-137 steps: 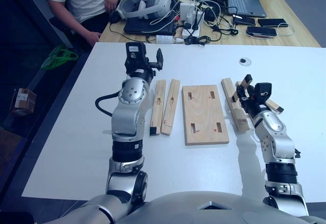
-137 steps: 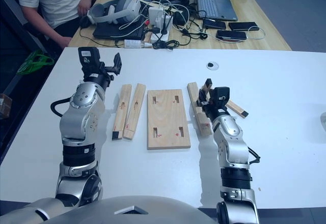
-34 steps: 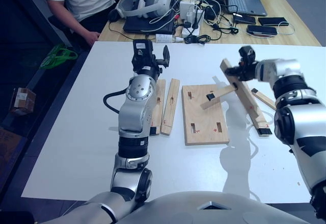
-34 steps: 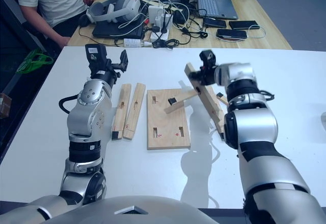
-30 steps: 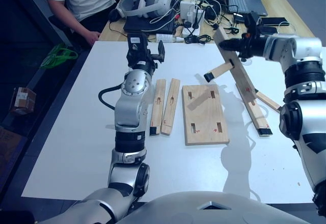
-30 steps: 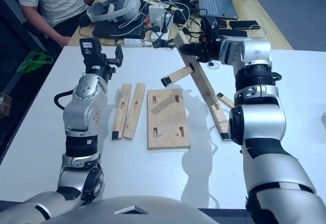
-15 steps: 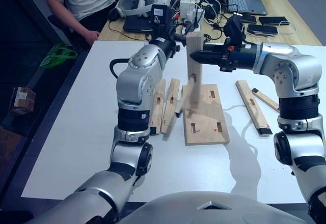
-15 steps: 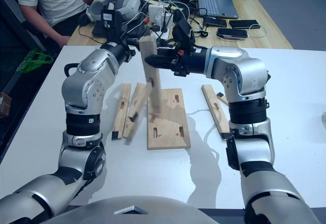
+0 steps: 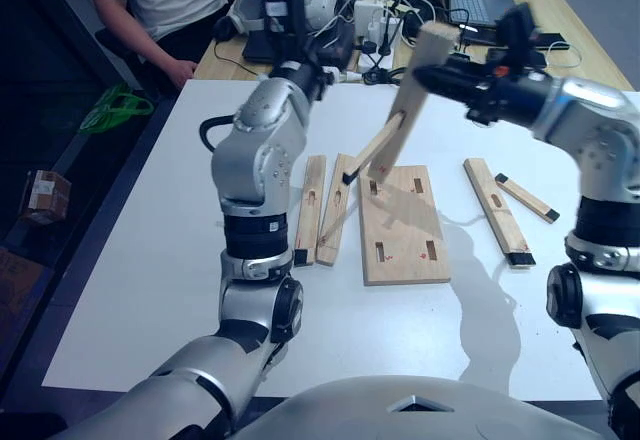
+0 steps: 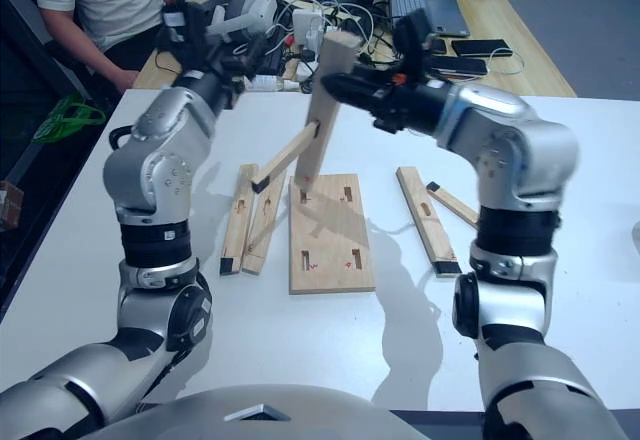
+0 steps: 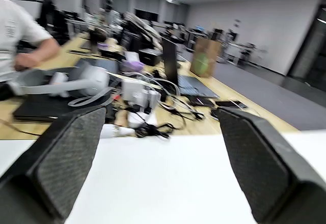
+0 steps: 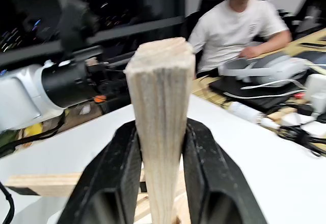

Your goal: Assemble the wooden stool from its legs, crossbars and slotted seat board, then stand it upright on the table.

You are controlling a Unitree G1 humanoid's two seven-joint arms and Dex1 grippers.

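The right pincer [image 12: 160,132] is clamping the top of a leg [image 9: 408,100], tilted over the seat board's [image 9: 403,230] far end, with a crossbar [image 9: 372,152] jutting from its side. The left pincer [image 11: 163,158] is gaping, holding nothing, above the bench's [image 9: 150,290] far edge.

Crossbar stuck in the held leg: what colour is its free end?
Black; crossbar and leg are otherwise pale wood. Clearest in left eye view.

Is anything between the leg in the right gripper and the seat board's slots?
Nothing visible. The leg, with its crossbar, hangs tilted in the right gripper over the far end of the seat board; the board's top is bare, other legs lie beside it.
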